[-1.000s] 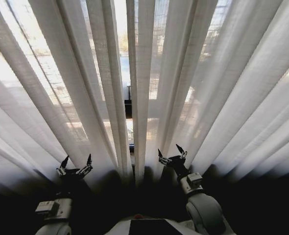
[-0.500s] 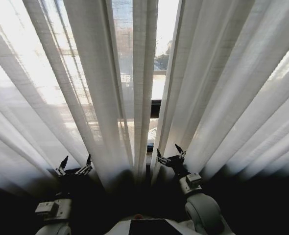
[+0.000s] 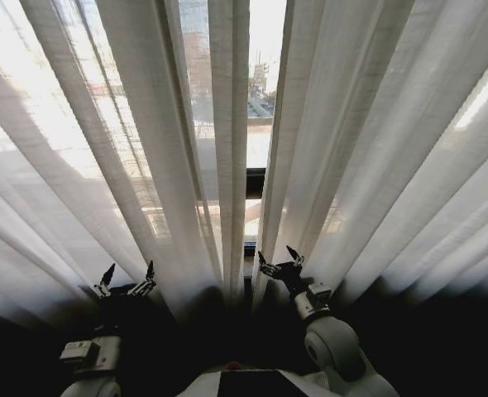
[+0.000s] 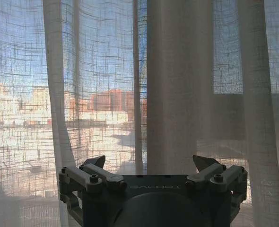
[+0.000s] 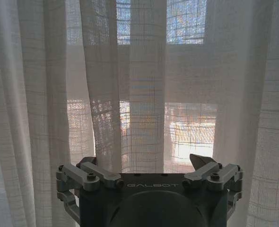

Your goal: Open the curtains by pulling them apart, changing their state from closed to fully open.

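Two curtains [image 3: 186, 149] hang closed ahead, a narrow gap at centre. Left gripper [image 3: 127, 279] and right gripper [image 3: 279, 260] sit low before them, fingers spread wide, holding nothing.

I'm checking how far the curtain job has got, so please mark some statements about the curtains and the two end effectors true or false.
1. Both end effectors are open. True: the left end effector and the right end effector each show spread fingers.
2. The right end effector grips a pleat. False: nothing sits between its fingers; fabric hangs beyond it.
3. The curtains are fully open. False: just a narrow slit shows between the panels.
4. The right end effector is nearer the slit than the left. True.
5. The left end effector is raised high above the right one. False: both sit low, at similar height.
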`<state>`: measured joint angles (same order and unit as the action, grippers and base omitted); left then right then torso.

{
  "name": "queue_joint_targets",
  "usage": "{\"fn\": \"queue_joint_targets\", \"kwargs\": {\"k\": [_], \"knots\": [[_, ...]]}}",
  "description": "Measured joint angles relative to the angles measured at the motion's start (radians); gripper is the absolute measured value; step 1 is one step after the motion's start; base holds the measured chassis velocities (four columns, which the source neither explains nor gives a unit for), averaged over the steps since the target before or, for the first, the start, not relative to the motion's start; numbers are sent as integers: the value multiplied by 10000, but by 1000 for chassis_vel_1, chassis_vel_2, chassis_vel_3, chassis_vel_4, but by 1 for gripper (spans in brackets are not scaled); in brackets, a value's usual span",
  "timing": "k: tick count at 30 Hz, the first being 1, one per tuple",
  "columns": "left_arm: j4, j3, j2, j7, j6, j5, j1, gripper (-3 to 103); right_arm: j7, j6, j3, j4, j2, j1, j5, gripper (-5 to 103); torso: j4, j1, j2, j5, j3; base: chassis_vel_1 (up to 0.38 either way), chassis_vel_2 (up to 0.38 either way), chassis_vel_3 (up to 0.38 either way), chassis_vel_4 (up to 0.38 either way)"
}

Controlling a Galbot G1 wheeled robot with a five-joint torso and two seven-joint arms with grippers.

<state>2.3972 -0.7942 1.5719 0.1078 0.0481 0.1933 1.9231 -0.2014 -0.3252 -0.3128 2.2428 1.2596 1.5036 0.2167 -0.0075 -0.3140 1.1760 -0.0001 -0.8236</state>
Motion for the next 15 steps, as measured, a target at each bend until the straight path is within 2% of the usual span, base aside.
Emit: {"fn": "queue_joint_targets", "kwargs": {"k": [2,15], "knots": [[-20,56,93,8,-17,-85,-42,100,-282,-2,-216,-427,-37,-230,176,100,-4,0,0,7,-1,0,0,0,0],[-59,18,139,13,52,-86,-82,100,-458,5,-117,-1117,-68,-1313,998,100,-1,-1,0,3,-1,0,0,0,0]]}}
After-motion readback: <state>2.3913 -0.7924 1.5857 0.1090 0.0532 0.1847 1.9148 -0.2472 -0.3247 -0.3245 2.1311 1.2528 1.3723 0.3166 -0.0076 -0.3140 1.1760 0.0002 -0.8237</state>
